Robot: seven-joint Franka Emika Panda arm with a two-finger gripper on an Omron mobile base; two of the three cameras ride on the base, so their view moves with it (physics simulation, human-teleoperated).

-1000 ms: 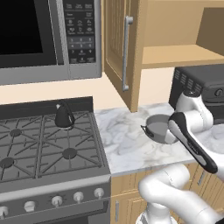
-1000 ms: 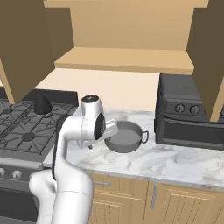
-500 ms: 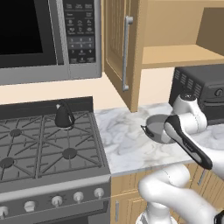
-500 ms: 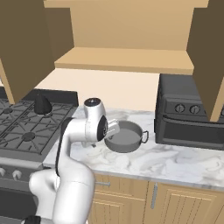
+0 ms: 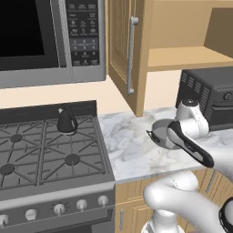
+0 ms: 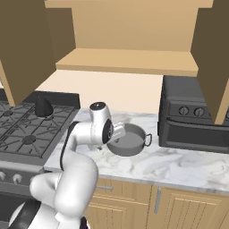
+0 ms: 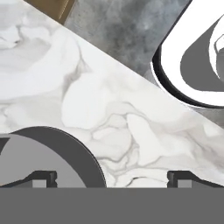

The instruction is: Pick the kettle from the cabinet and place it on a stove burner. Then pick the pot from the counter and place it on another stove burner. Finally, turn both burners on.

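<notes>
kettle on burner | end effector spread over pot rim

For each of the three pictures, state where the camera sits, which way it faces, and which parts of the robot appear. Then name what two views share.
Left base view: behind the arm's left, facing the range, kettle and cabinet; arm lower right.
Right base view: behind its right, facing the pot and counter; arm lower left.
Hand view: on the hand, facing the marble; finger tips at bottom.
Both base views share kettle, pot, counter.

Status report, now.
Gripper open, low over the counter beside the pot. Kettle already on a rear burner. Nothing in the way.
</notes>
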